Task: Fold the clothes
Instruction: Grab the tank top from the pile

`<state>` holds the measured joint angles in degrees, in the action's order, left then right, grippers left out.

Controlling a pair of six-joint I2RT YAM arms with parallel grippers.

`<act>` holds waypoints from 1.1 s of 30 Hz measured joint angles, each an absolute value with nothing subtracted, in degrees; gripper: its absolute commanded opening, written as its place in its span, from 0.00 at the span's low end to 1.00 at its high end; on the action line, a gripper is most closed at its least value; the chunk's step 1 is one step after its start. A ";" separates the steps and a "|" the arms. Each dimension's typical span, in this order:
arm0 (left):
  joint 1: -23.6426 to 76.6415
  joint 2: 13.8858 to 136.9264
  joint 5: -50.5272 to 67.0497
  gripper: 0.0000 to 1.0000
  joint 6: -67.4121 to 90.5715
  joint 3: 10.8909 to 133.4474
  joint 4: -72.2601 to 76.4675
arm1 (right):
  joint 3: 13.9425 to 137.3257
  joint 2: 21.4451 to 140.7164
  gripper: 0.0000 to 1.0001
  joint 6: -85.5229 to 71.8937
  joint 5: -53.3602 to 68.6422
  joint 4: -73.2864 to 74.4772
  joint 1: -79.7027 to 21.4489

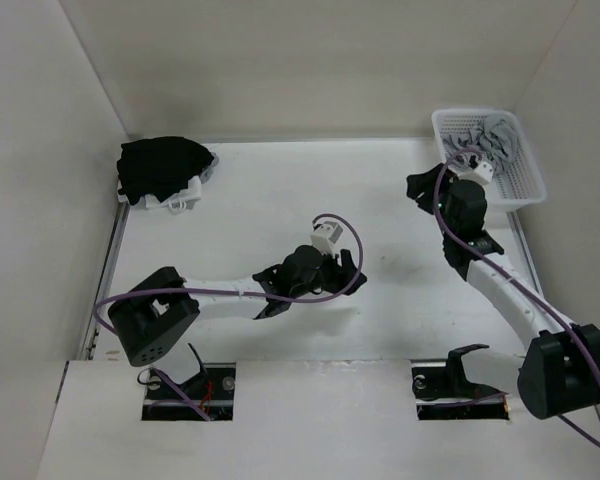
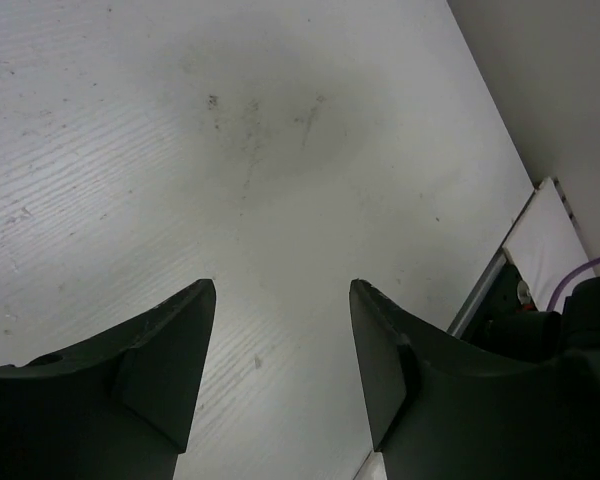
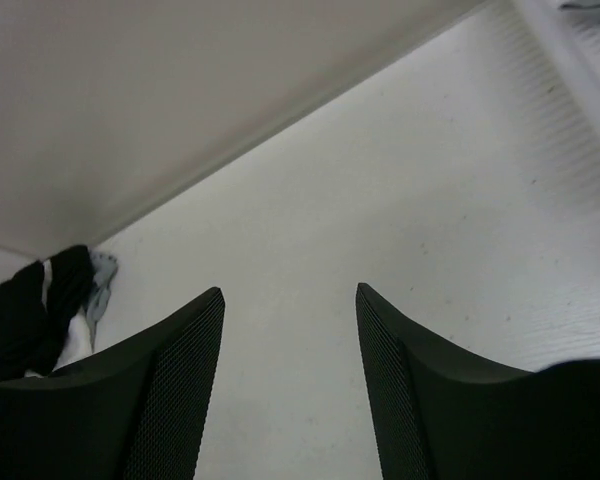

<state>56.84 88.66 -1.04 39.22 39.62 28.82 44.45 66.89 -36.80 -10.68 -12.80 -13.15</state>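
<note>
Right claw point(image 1: 418, 186) near seemingly basketed T-shirt point(image 1: 498, 132)

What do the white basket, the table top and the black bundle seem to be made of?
The white basket looks like plastic: thin lattice walls with open holes. The table top is a matt white board, maybe painted or laminated wood: fine grain lines and scuffs show. The black bundle is soft matt cloth, crumpled.

A white basket point(image 1: 525, 182) stood at the far right corner of the tabletop point(image 1: 280, 190), a light-grey garment point(image 1: 498, 135) bunched inside. The right end effector point(image 1: 418, 188) hung just left of it. The left end effector point(image 1: 350, 265) was mid-tabletop. A black cloth bundle point(image 1: 163, 165) occupied the far left corner.
</note>
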 measured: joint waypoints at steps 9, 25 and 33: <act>55.07 88.66 1.06 0.46 38.87 38.52 31.86 | 57.01 75.90 0.01 -36.53 -8.64 -8.69 0.97; 47.86 90.06 2.00 0.40 39.53 32.93 40.86 | 93.41 120.77 0.52 -37.85 -11.03 1.23 11.75; 46.50 91.00 3.33 0.42 40.95 32.03 44.34 | 104.36 131.87 0.56 -41.50 -11.31 7.11 12.01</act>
<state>46.50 91.00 3.33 40.95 32.03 44.34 104.36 131.87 -41.50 -11.31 7.11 12.01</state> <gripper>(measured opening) 0.408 0.559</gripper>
